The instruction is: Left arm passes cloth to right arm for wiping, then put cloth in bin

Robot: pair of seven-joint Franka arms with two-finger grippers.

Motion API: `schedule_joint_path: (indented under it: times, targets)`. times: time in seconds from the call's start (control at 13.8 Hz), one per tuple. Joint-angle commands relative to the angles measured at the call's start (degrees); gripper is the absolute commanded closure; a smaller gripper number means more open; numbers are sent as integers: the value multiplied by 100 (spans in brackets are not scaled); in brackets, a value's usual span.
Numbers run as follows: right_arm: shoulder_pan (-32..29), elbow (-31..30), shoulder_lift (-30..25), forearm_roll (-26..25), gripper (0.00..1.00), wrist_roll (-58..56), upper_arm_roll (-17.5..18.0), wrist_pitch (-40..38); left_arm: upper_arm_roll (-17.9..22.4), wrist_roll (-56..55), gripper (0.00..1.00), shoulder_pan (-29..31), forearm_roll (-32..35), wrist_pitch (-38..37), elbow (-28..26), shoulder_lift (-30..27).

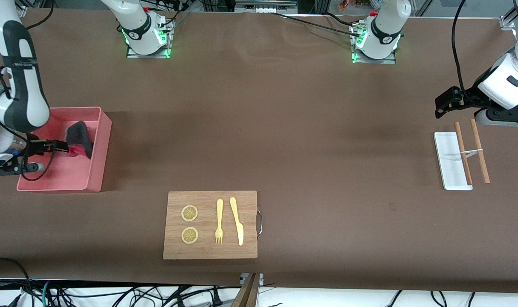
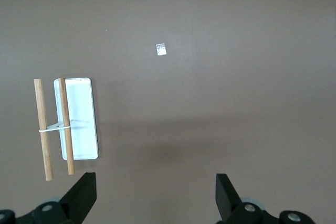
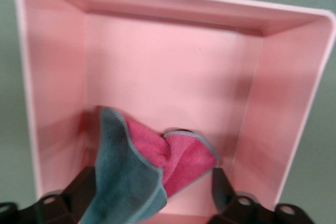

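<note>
The pink bin (image 1: 102,147) stands at the right arm's end of the table. Inside it is the crumpled cloth (image 1: 79,135), dark grey outside with magenta showing underneath. My right gripper (image 1: 59,147) reaches over the bin and is open. In the right wrist view its fingers stand wide apart on either side of the cloth (image 3: 137,167), whose grey face brushes one finger (image 3: 79,190); the bin's wall (image 3: 52,77) surrounds them. My left gripper (image 1: 444,104) waits open over bare table at the left arm's end, nothing between its fingers (image 2: 84,195).
A wooden cutting board (image 1: 210,251) with two lemon slices, a fork and a knife lies near the front camera. A small white tray (image 1: 448,170) with a tied pair of chopsticks (image 1: 479,151) lies beneath the left gripper's area. A small white scrap (image 2: 161,49) lies on the table.
</note>
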Motion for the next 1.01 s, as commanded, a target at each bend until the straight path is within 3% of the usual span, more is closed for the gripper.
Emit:
schedule_joint_path:
  times: [0.0,0.14,0.36,0.58,0.94]
  targets:
    - [-10,253,-274,135,0,-28,26,-591,-16,-37,0,35,-74,-47,-42,-78]
    - [-10,368,-475,153,0,-28,52,-943,-16,-45,0,35,-74,-47,-42,-78]
    - [-10,525,-1046,135,0,-19,402,-1662,-16,-36,0,35,-74,-47,-42,-78]
    - [-10,1324,-1118,21,0,-45,728,-2638,-16,-36,0,35,-82,-47,-42,-78]
    - [-19,1906,-1565,12,0,-80,791,-2878,-16,-36,0,35,-74,-47,-42,-78]
